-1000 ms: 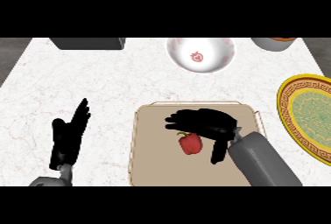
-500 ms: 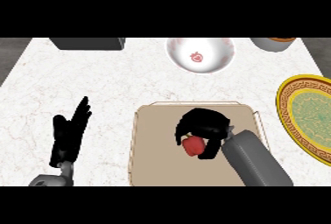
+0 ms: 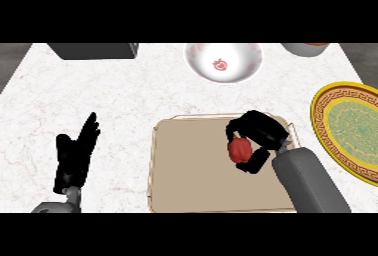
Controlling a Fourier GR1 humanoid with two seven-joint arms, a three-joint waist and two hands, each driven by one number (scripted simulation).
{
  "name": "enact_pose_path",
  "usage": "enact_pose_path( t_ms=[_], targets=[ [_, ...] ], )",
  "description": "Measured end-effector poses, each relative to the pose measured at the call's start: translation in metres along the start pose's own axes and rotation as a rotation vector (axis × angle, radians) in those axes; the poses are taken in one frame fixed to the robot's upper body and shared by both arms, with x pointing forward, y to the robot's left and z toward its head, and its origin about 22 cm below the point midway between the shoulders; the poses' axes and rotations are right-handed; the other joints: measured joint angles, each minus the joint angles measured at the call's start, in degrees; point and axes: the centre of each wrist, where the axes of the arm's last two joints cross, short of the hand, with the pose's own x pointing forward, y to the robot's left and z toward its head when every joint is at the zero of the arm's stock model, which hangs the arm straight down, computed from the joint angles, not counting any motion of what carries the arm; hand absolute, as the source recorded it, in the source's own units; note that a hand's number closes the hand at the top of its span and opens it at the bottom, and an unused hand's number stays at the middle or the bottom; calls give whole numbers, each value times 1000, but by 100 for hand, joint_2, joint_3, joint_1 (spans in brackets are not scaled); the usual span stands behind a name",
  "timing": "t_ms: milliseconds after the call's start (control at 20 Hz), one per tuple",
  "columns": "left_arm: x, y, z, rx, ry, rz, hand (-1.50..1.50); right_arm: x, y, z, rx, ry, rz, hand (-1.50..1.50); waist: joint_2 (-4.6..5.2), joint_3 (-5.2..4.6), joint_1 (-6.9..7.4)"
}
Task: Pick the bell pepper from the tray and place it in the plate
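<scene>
Small red bell pepper [image 3: 238, 150] over the right half of the flat beige rectangular tray [image 3: 192, 170], enclosed by the black right hand [image 3: 260, 134]. Fingers curled round the top and left side of the pepper, thumb below it, so clamped on it from both sides; only the red front of the pepper visible between them. Not possible to tell whether the pepper touches the tray surface or hangs just above it. Grey right forearm [image 3: 310, 182] running from the hand down to the lower edge, across the right corner of the tray.

To the right of the tray, well apart from the pepper, round yellow plate with green centre and dark patterned rim [image 3: 353, 127], cut by the right border. Beyond the tray, white bowl with a red mark inside [image 3: 224, 62]. Far left, dark grey box [image 3: 94, 50]; far right, part of a grey round pot [image 3: 306, 48].

Black left hand [image 3: 76, 156] resting open on the white marbled counter [image 3: 111, 95], left of the tray, fingers straight and pointing away.
</scene>
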Motion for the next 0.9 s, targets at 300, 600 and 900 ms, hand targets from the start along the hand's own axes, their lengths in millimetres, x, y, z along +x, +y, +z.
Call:
enact_pose_path(
  t_ms=[300,600,900],
  targets=[
    [-4,5,2,13,5,1,0,-42,-23,47,-237,539,-36,150,-20,-4,-79],
    [-1,4,3,1,6,0,0,-23,-65,72,-475,720,29,150,-28,0,-31],
    [-1,4,3,-4,9,-1,0,2,-105,103,-769,830,106,150,-21,2,3]
  ],
)
